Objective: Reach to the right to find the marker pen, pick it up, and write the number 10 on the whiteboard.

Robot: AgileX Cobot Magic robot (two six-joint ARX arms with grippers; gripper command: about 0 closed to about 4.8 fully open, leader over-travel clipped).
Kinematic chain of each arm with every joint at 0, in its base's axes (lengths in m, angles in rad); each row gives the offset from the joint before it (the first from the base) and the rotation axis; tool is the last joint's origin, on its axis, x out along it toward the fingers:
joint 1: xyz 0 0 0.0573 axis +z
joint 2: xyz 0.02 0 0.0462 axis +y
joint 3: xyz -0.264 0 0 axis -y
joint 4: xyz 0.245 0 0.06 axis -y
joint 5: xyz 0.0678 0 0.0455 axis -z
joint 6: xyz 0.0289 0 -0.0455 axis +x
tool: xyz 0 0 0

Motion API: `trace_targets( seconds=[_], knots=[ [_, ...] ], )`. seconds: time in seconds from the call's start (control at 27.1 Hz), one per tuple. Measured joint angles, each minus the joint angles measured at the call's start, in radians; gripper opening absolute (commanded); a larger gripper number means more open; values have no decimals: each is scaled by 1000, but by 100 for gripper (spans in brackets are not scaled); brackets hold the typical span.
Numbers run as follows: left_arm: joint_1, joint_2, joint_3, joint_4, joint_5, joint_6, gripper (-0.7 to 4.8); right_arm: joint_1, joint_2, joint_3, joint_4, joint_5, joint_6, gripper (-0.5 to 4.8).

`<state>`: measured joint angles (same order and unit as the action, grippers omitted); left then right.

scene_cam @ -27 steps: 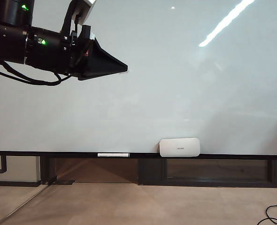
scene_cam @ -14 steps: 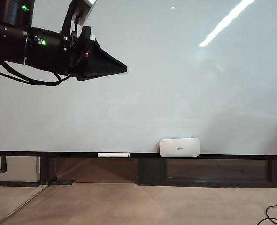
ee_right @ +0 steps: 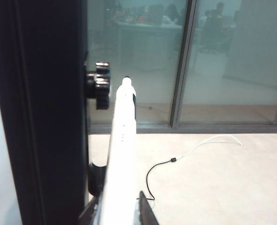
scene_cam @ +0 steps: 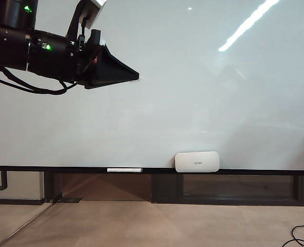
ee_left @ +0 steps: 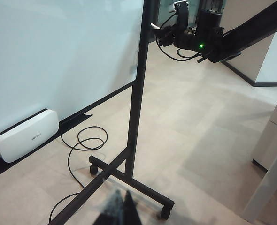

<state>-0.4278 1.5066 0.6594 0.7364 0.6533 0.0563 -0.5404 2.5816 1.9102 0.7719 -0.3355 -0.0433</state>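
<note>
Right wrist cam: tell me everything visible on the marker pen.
The marker pen is a long, smooth white barrel, plastic-looking, with a narrower rounded end pointing away from the camera and tiny dark marks midway. It runs beside the black stand post, near its knob; contact there is unclear. Its near end sits between the dark fingers of the right pincer, which flank it closely; a firm grip cannot be confirmed. The left pincer is off by the whiteboard.

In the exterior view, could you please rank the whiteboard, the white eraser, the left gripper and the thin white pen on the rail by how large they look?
1. whiteboard, which fills most of the view.
2. left gripper; it is nearer the camera, so its true size is unsure.
3. white eraser.
4. thin white pen.
</note>
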Motion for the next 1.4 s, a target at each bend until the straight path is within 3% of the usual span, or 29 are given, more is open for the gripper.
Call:
trace_targets(
  seconds=[0.15, 0.52, 0.63, 0.96, 1.4],
  knots=[
    [0, 0, 0, 0, 0, 3, -6, 0, 0, 0, 0, 0, 0, -3],
    [0, 0, 0, -33, -3, 19, -6, -2, -5, 0, -9, -2, 66, -4],
    [0, 0, 0, -34, -3, 23, -6, -3, -49, -22, -82, 0, 66, -4],
    [0, -4, 1, -37, -2, 34, -6, -21, -301, -335, -58, 49, 33, -4],
    [1, -56, 23, -56, 106, 10, -6, -26, -589, -671, 6, 66, 31, -4]
  ],
)
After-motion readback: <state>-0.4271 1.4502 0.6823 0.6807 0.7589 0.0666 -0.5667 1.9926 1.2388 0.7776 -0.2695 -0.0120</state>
